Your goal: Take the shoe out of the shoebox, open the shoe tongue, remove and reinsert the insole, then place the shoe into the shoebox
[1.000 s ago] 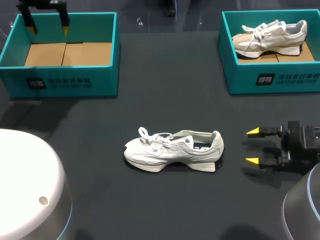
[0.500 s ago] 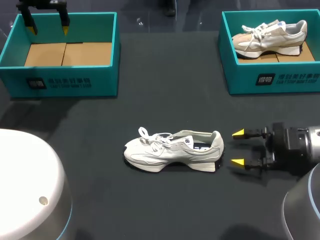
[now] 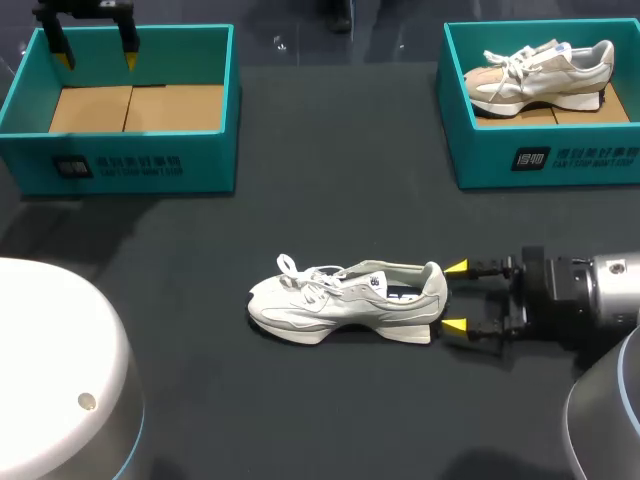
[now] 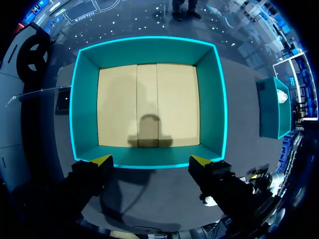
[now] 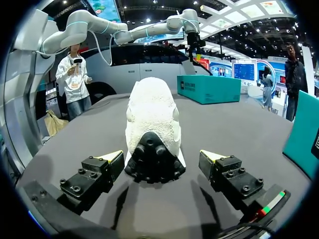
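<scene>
A white shoe (image 3: 345,300) lies on its sole in the middle of the dark table, toe to the left, heel to the right. My right gripper (image 3: 456,297) is open just behind the heel, one yellow tip on each side, not touching. From the right wrist the shoe's heel (image 5: 153,127) stands between the open fingers. My left gripper (image 3: 95,52) hangs open over the empty teal shoebox (image 3: 125,165) at the back left. The left wrist view looks straight down into that shoebox (image 4: 148,52), its cardboard floor bare.
A second teal shoebox (image 3: 540,160) at the back right holds another pale shoe (image 3: 540,72). Bare dark tabletop surrounds the middle shoe. My robot's white bases fill the near corners.
My right gripper has slid left along the table toward the shoe's heel, staying open. The left arm and the shoe have not moved.
</scene>
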Robot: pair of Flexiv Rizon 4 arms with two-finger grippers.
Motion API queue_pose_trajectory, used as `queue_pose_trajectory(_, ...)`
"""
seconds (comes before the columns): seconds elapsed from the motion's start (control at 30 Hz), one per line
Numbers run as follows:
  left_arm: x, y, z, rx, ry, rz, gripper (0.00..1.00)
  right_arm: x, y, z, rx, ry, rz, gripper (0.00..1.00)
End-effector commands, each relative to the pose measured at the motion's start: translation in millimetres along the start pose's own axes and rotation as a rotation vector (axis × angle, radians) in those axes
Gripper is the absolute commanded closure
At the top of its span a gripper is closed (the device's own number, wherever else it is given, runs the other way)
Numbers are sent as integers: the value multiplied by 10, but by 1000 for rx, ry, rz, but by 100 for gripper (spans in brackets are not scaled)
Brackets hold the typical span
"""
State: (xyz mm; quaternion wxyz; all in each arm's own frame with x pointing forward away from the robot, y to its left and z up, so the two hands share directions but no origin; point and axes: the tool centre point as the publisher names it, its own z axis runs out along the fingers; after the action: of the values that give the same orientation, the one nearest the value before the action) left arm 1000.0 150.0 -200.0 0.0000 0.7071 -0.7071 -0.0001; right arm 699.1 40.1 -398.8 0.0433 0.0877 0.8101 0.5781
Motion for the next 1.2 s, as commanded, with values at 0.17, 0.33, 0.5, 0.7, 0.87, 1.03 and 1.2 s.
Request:
queue_pose_trajectory(0.17, 0, 0, 0, 0, 0, 0, 0, 16, -5, 190, 4, 3, 5, 0)
queue_pose_trajectory(0.33, 0, 0, 0, 0, 0, 0, 0, 38, 0, 285, 1, 11, 8, 0)
queue_pose_trajectory(0.5, 0, 0, 0, 0, 0, 0, 0, 59, 23, 335, -1, 12, 5, 0)
queue_pose_trajectory(0.7, 0, 0, 0, 0, 0, 0, 0, 66, 37, 396, -5, 12, 4, 0)
queue_pose_trajectory(0.87, 0, 0, 0, 0, 0, 0, 0, 74, 65, 447, -5, 15, 0, 0)
queue_pose_trajectory(1.03, 0, 0, 0, 0, 0, 0, 0, 68, 92, 482, -2, 23, -6, 0)
queue_pose_trajectory(1.2, 0, 0, 0, 0, 0, 0, 0, 64, 86, 532, 6, 37, -4, 0)
